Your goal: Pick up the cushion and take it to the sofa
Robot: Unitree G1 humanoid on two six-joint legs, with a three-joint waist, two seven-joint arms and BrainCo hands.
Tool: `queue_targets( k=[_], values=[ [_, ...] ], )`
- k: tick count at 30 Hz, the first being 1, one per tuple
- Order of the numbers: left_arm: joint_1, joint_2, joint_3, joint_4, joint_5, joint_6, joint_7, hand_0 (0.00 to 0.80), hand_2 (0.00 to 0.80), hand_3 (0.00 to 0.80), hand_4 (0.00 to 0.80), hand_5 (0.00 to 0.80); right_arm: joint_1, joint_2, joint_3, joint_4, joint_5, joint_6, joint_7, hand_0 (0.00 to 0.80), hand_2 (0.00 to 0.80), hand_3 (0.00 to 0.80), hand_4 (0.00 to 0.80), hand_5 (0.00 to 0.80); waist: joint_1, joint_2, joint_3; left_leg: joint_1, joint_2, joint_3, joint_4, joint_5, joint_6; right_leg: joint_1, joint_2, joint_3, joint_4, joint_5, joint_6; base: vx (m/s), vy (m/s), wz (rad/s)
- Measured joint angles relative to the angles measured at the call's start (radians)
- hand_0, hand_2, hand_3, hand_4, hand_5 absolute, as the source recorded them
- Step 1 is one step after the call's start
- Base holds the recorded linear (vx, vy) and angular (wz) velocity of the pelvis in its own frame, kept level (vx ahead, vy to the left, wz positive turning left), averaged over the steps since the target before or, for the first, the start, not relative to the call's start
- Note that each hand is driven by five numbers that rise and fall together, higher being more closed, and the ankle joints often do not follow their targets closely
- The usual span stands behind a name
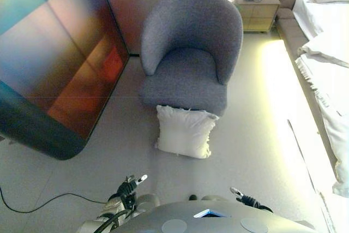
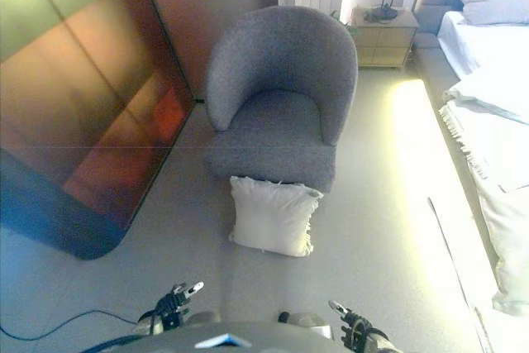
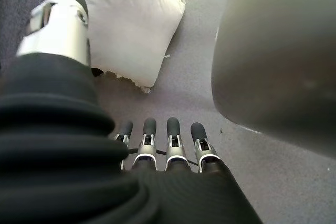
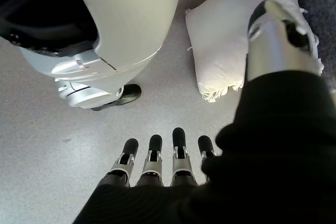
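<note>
A white square cushion (image 1: 184,131) with frayed edges lies on the grey carpet, leaning against the front of a grey upholstered armchair (image 1: 188,53). It also shows in the left wrist view (image 3: 131,30) and the right wrist view (image 4: 231,40). My left hand (image 1: 130,186) hangs low near my body, a good way short of the cushion, fingers straight and empty (image 3: 157,140). My right hand (image 1: 244,198) hangs low on the other side, fingers straight and empty (image 4: 163,153). Neither hand touches the cushion.
A large dark glossy panel (image 1: 54,64) stands at the left. A bed with white bedding (image 1: 327,53) runs along the right. A wooden nightstand (image 1: 256,9) with a lamp stands at the back. Open carpet (image 1: 256,135) lies between the cushion and the bed.
</note>
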Motion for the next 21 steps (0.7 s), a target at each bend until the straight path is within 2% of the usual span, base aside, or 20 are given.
queue_targets(
  k=[3, 6, 7, 12, 14, 15, 16, 19, 21],
  values=[
    [-0.003, -0.002, 0.001, -0.001, -0.014, 0.003, -0.001, 0.000, 0.000, 0.000, 0.000, 0.000, -0.002, -0.007, -0.001, 0.000, 0.000, 0.002, -0.002, 0.000, 0.000, 0.000, 0.000, 0.000, 0.003, 0.020, 0.023, 0.001, 0.017, -0.017, -0.184, 0.066, -0.015, 0.040, 0.019, 0.010, -0.025, 0.000, -0.003, 0.181, 0.133, -0.11],
    [0.010, -0.001, 0.022, -0.004, -0.040, -0.002, 0.000, 0.000, 0.000, 0.000, 0.000, 0.000, -0.019, -0.007, 0.001, 0.002, -0.015, 0.003, 0.000, 0.000, 0.000, 0.000, 0.000, 0.000, 0.028, 0.035, 0.035, 0.003, 0.019, -0.099, -0.281, 0.083, -0.015, 0.047, 0.024, 0.072, -0.030, -0.001, -0.002, 0.183, 0.104, -0.54],
    [0.015, -0.001, 0.036, -0.002, -0.040, -0.003, 0.000, 0.000, 0.000, 0.000, 0.000, 0.000, -0.026, -0.006, 0.002, 0.002, -0.020, 0.003, 0.003, 0.000, 0.000, 0.000, 0.000, 0.000, 0.027, 0.036, 0.046, 0.003, 0.019, -0.113, -0.294, 0.086, -0.010, 0.058, 0.022, 0.084, -0.032, -0.004, 0.003, 0.170, 0.096, -0.52],
    [0.016, 0.002, 0.041, 0.022, -0.049, -0.004, 0.006, 0.000, 0.000, 0.000, 0.000, 0.000, -0.017, -0.006, 0.002, 0.002, -0.033, 0.002, 0.009, 0.000, 0.000, 0.000, 0.000, 0.000, 0.026, 0.042, 0.069, 0.003, 0.012, -0.109, -0.290, 0.088, -0.006, 0.123, 0.007, 0.108, -0.063, -0.035, 0.044, 0.184, 0.134, -0.19],
    [0.020, -0.005, 0.040, 0.037, -0.051, -0.003, 0.011, 0.000, 0.000, 0.000, 0.000, 0.000, -0.008, -0.013, 0.001, 0.013, -0.033, 0.002, 0.010, 0.000, 0.000, 0.000, 0.000, 0.000, 0.026, 0.066, 0.065, 0.028, 0.005, -0.102, -0.298, 0.084, -0.002, 0.145, 0.012, 0.111, -0.060, -0.065, 0.072, 0.238, 0.209, 0.07],
    [0.027, -0.010, 0.039, 0.049, -0.051, -0.002, 0.014, 0.000, 0.000, 0.000, 0.000, 0.000, -0.002, -0.017, 0.000, 0.023, -0.033, 0.002, 0.008, 0.000, 0.000, 0.000, 0.000, 0.000, 0.026, 0.081, 0.060, 0.041, 0.002, -0.101, -0.310, 0.125, -0.006, 0.159, 0.010, 0.110, -0.057, -0.085, 0.090, 0.218, 0.211, 0.03],
    [0.037, -0.006, 0.040, 0.055, -0.055, -0.001, 0.017, 0.000, 0.000, 0.000, 0.000, 0.000, 0.001, -0.008, 0.001, 0.032, -0.033, 0.001, 0.009, 0.000, 0.000, 0.000, 0.000, 0.000, 0.028, 0.071, 0.060, 0.058, -0.018, -0.078, -0.310, 0.138, -0.013, 0.156, -0.009, 0.110, -0.030, -0.112, 0.110, 0.232, 0.239, -0.03],
    [0.050, 0.012, 0.041, 0.054, -0.069, 0.001, 0.032, 0.000, 0.000, 0.000, 0.000, 0.000, -0.010, 0.007, -0.005, 0.040, -0.030, 0.001, 0.007, 0.000, 0.000, 0.000, 0.000, 0.000, 0.030, 0.026, 0.056, 0.071, -0.097, -0.074, -0.325, 0.141, 0.030, 0.148, -0.083, 0.080, 0.018, -0.163, 0.157, 0.264, 0.249, 0.18],
    [0.046, 0.012, 0.045, 0.053, -0.069, -0.001, 0.035, 0.000, 0.000, 0.000, 0.000, 0.000, -0.023, 0.007, -0.021, 0.049, -0.009, 0.002, 0.004, 0.000, 0.000, 0.000, 0.000, 0.000, 0.032, 0.028, 0.060, 0.079, -0.128, -0.082, -0.321, 0.128, 0.056, 0.144, -0.112, 0.062, 0.062, -0.174, 0.179, 0.269, 0.202, 0.22]
  ],
)
